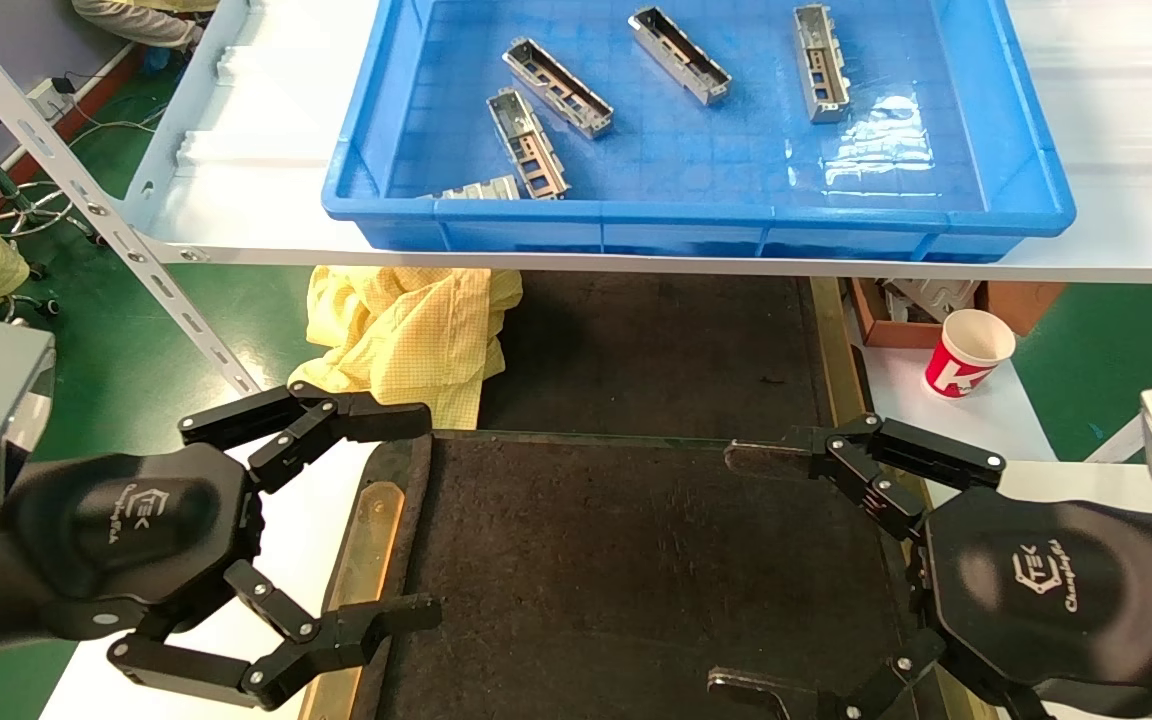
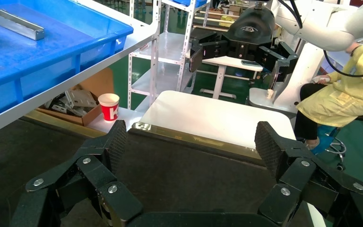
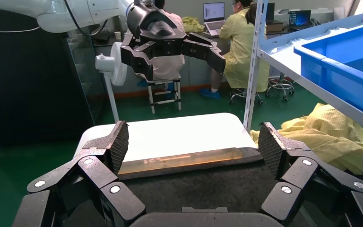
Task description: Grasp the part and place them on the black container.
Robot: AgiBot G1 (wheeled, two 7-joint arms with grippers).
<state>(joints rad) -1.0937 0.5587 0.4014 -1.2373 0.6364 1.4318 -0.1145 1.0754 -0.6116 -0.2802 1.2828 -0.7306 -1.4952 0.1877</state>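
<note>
Nearest, the left pincer and right pincer both hover spread wide and released, holding nothing, over opposite sides of the wide, shallow black container with its rough matte floor and brass-coloured side strips; its near edge is cut off. Beyond it lie a crumpled yellow cloth and, right, a red-and-white paper cup beside a brown cardboard box. Farther off, on the white shelf, the blue plastic bin holds five slim silvery metal channel parts; one at the near wall is mostly hidden.
</note>
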